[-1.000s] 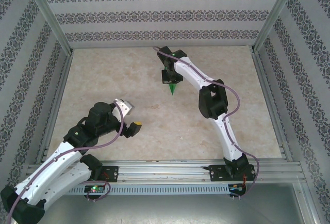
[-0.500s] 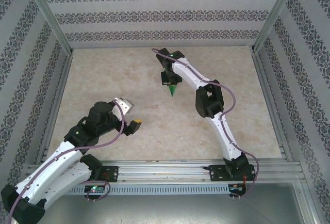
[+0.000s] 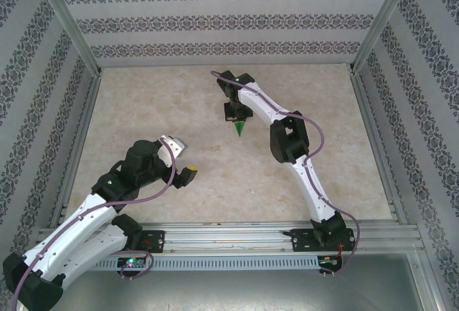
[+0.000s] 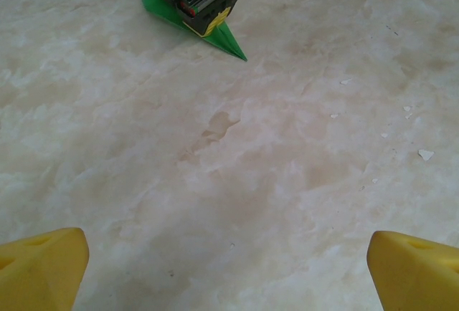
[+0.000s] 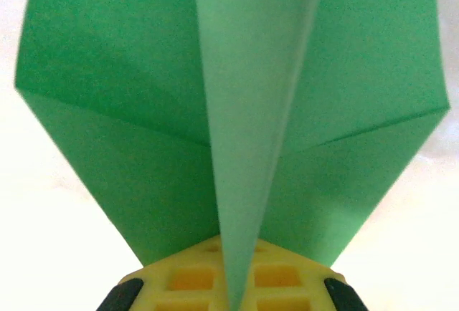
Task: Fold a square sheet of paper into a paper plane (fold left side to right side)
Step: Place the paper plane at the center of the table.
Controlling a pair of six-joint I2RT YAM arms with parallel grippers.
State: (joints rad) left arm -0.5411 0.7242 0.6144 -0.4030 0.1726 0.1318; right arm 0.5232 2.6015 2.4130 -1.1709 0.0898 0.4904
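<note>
Right gripper (image 3: 236, 115) pinches the paper plane (image 3: 239, 130), its point jutting beyond.

Lab test booth: marble-look table (image 3: 143, 110) boxed in by patterned wallpaper panels (image 3: 229, 21) on aluminium posts (image 3: 68, 21), mounting rail (image 3: 229, 233) along near edge.

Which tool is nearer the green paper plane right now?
Right. The right tool is shut on the paper plane at the far middle of the table; the left tool hangs open toward the near left, well apart from it.
</note>
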